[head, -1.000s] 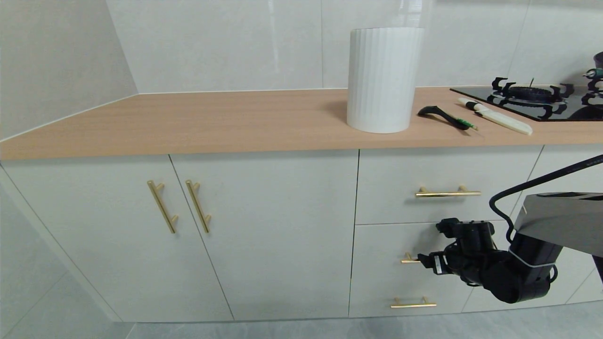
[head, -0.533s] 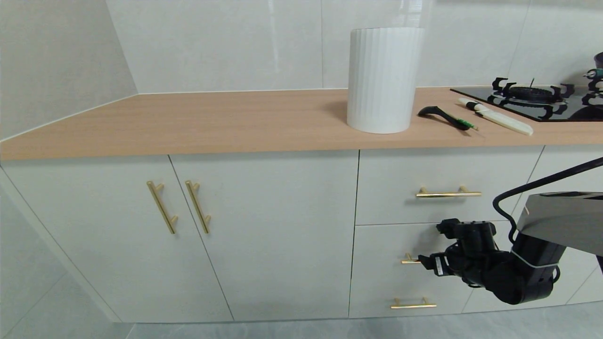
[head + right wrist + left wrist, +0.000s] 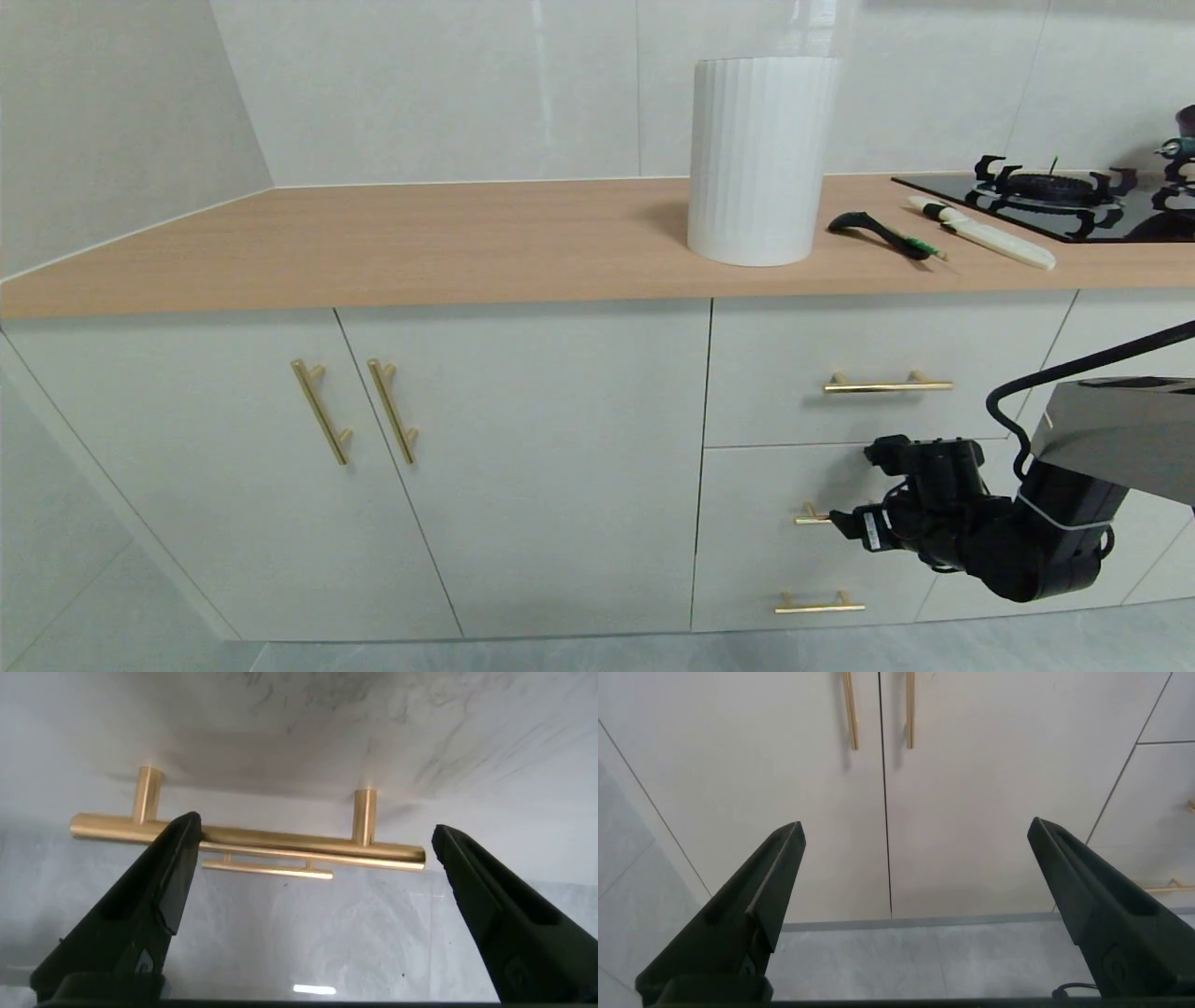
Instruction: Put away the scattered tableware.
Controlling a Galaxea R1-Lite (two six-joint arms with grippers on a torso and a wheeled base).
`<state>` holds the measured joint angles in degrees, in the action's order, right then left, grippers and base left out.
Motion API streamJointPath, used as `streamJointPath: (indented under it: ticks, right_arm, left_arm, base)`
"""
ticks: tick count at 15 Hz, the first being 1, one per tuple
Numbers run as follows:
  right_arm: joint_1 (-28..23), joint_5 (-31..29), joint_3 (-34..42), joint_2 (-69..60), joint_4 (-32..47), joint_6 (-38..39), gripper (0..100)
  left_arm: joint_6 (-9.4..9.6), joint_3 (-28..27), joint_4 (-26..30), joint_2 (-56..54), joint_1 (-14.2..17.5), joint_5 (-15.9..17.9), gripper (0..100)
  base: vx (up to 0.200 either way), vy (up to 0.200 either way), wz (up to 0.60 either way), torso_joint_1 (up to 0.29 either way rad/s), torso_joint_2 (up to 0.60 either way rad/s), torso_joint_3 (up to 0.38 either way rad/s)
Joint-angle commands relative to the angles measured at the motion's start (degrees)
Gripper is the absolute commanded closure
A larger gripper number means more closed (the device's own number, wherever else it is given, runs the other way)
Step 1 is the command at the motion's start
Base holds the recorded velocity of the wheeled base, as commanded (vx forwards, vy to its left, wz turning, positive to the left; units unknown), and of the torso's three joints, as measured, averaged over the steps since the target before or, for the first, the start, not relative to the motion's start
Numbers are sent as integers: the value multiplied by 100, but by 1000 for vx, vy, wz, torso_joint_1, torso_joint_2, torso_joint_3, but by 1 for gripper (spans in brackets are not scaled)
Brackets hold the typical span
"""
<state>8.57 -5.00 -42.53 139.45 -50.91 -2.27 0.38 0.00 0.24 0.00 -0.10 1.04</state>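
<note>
Find the tableware on the counter (image 3: 420, 243), at 2 o'clock in the head view: a black-handled utensil (image 3: 878, 231) and a white knife (image 3: 990, 243). Note both lying side by side at 3 o'clock of the tall white ribbed container (image 3: 758, 159), just short of the stove (image 3: 1046, 201). Treat both as not yet collected.

Locate the right gripper (image 3: 822, 516) at 4 o'clock, low against the cabinet front, at the brass handle (image 3: 248, 840) of the middle drawer (image 3: 756, 476). Note the fingers spread wide, with the bar crossing the gap between them. Do not assume contact with the bar; cannot be told. Read this placement as preparation for pulling the drawer open, probably as storage for the tableware.

Check the arm pose: forearm entering from 3 o'clock, roughly level, wrist aimed at the drawer face. Expect a wrist roll before closing, since the gap runs along the bar.

Find the left gripper (image 3: 915, 835) spread apart, holding nothing, facing the cabinet doors (image 3: 999, 812).
</note>
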Motion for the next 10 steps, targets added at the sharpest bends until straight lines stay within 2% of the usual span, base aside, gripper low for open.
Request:
streamJointPath:
  ticks: [1,5,8,10]
  right_arm:
    - [4,-28,8,56,28,-2,0]
    - [4,-19,78,-14,11,-11,0]
    - [119,-1,298,-999,37,16,0]
    - [110,-1,166,-1192,46,33,0]
  left_arm:
    - [6,0,2,0,1,2,0]
    - [-3,0,2,0,1,2,0]
    - [-3,0,2,0,1,2,0]
    - [-3,0,2,0,1,2,0]
  base:
    - [0,0,0,0,0,0]
    - [0,0,0,0,0,0]
    - [0,0,0,0,0,0]
    - [0,0,0,0,0,0]
